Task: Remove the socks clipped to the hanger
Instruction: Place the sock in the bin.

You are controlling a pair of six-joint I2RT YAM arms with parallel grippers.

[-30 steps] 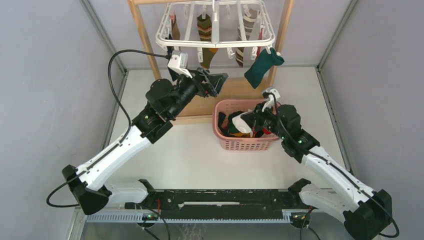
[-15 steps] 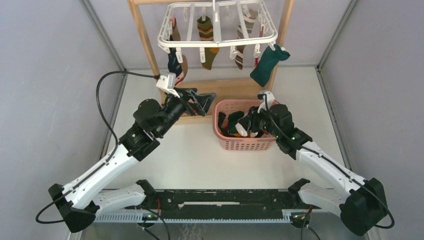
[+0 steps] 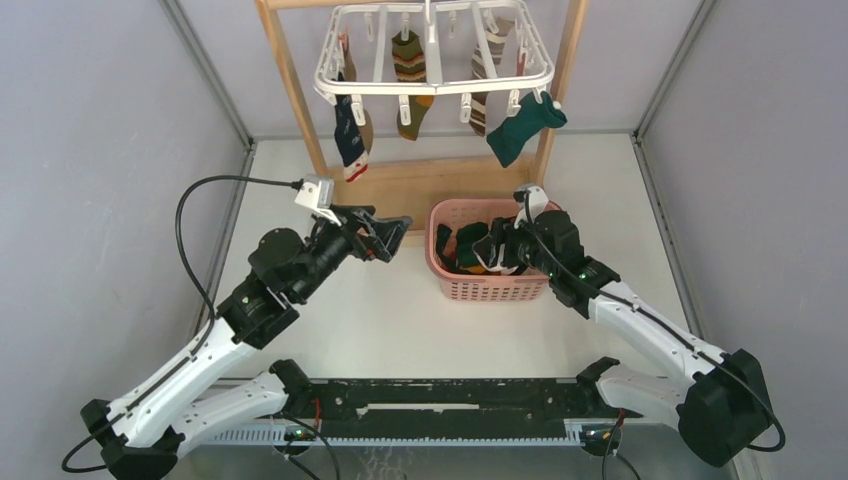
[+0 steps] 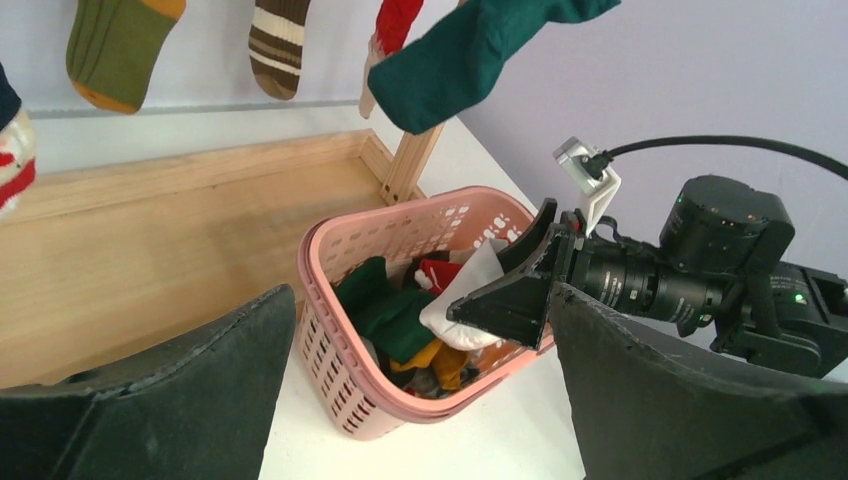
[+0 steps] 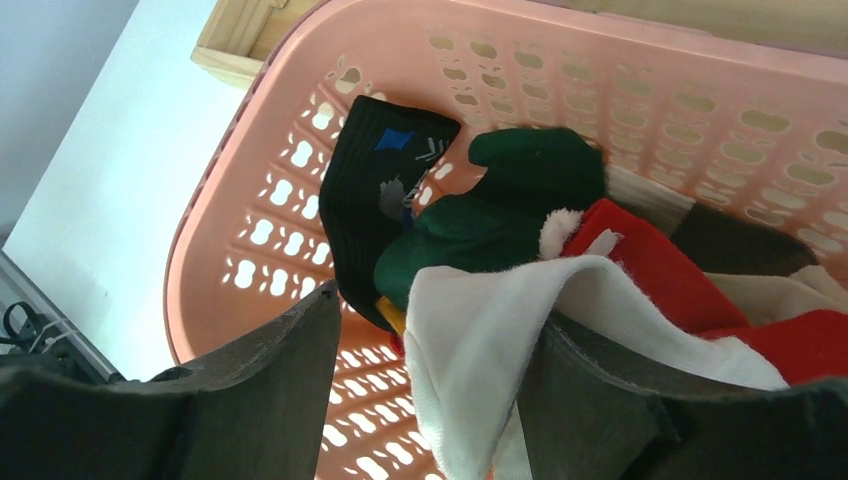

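Now the right gripper (image 3: 497,248) is parting its fingers over the pink basket (image 3: 495,290), releasing the white sock (image 5: 480,340); the left gripper (image 3: 392,238), wide and empty, is backing off the hanger (image 3: 440,88); several socks (image 3: 520,125) are hanging there unremoved.

A pink basket (image 3: 495,288) (perforated walls, rounded corners) stands on the white table (image 3: 400,320), toward 2 o'clock from the table's middle. Just beside it at 12 o'clock lies the flat base of a wooden stand (image 3: 445,180), its posts rising at 11 and 1 o'clock. Grey walls (image 3: 100,150) enclose the table.
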